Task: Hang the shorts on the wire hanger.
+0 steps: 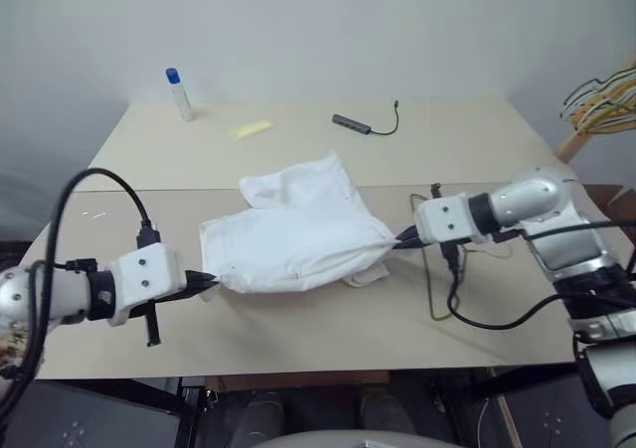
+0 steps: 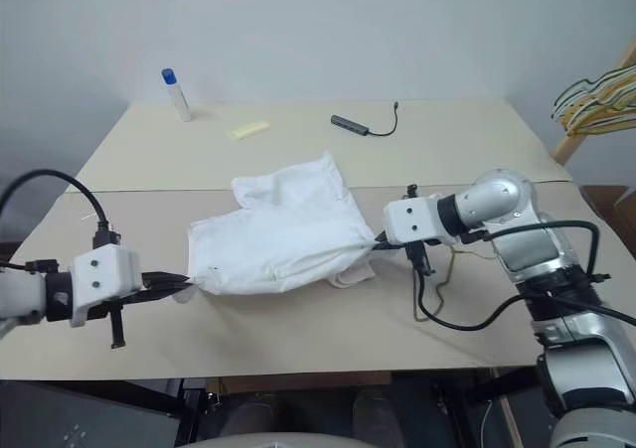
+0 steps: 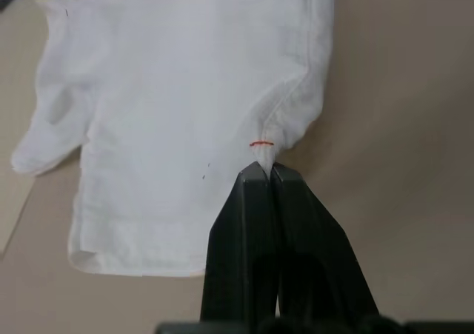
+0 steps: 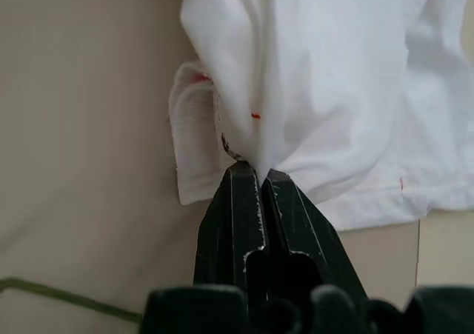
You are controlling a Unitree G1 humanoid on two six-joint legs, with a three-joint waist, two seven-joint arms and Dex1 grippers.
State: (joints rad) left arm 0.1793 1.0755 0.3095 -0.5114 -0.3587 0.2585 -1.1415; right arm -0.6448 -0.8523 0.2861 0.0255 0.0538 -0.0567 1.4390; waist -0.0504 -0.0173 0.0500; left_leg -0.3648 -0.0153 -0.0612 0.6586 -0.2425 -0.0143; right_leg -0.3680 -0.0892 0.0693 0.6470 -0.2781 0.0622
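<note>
The white shorts lie spread across the middle of the beige table, stretched between my two grippers. My left gripper is shut on a corner of the fabric at its left end; in the left wrist view the fingertips pinch a bunched edge with a small red stitch. At the right end my right gripper is shut on a gathered fold, which the right wrist view shows at its tips. The thin olive-green wire hanger lies on the table under my right wrist, mostly hidden by the arm.
A bottle with a blue cap, a yellow note and a black adapter with a cable sit along the far side of the table. A bunch of coloured hangers hangs off the far right.
</note>
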